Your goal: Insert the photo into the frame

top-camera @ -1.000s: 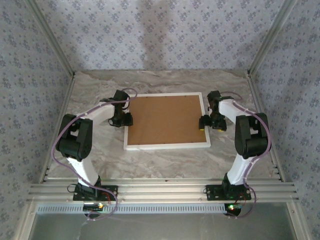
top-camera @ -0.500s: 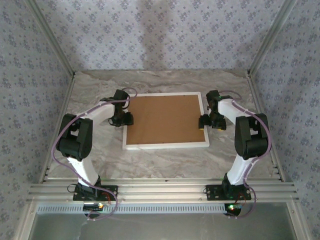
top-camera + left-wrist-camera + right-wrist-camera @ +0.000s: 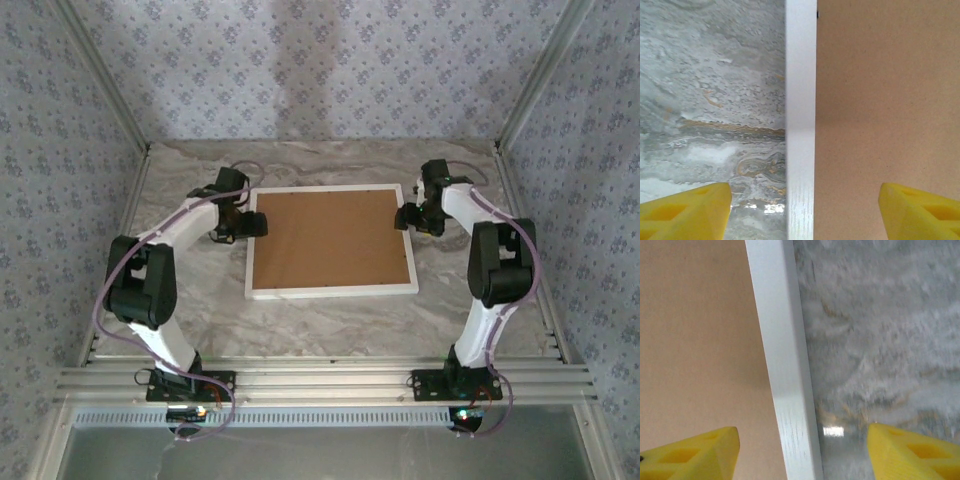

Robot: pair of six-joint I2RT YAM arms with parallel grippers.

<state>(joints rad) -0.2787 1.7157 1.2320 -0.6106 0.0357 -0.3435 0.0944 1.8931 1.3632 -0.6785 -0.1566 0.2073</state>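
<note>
The white frame (image 3: pixel 331 291) lies flat on the marble table, back side up, with a plain brown backing board (image 3: pixel 330 238) filling it. The photo is hidden. My left gripper (image 3: pixel 256 224) hangs open over the frame's left moulding (image 3: pixel 801 125), one yellow finger (image 3: pixel 687 212) over the table, the other over the board. My right gripper (image 3: pixel 404 217) is open astride the right moulding (image 3: pixel 785 375), its yellow fingers (image 3: pixel 915 452) clear of it on both sides. Nothing is held by either gripper.
The marble tabletop (image 3: pixel 330 325) surrounds the frame. Patterned walls close in the back and sides. An aluminium rail (image 3: pixel 320 380) runs along the near edge by the arm bases.
Both grippers have moved toward the far end of the frame along its side mouldings. The frame has shifted slightly left.
</note>
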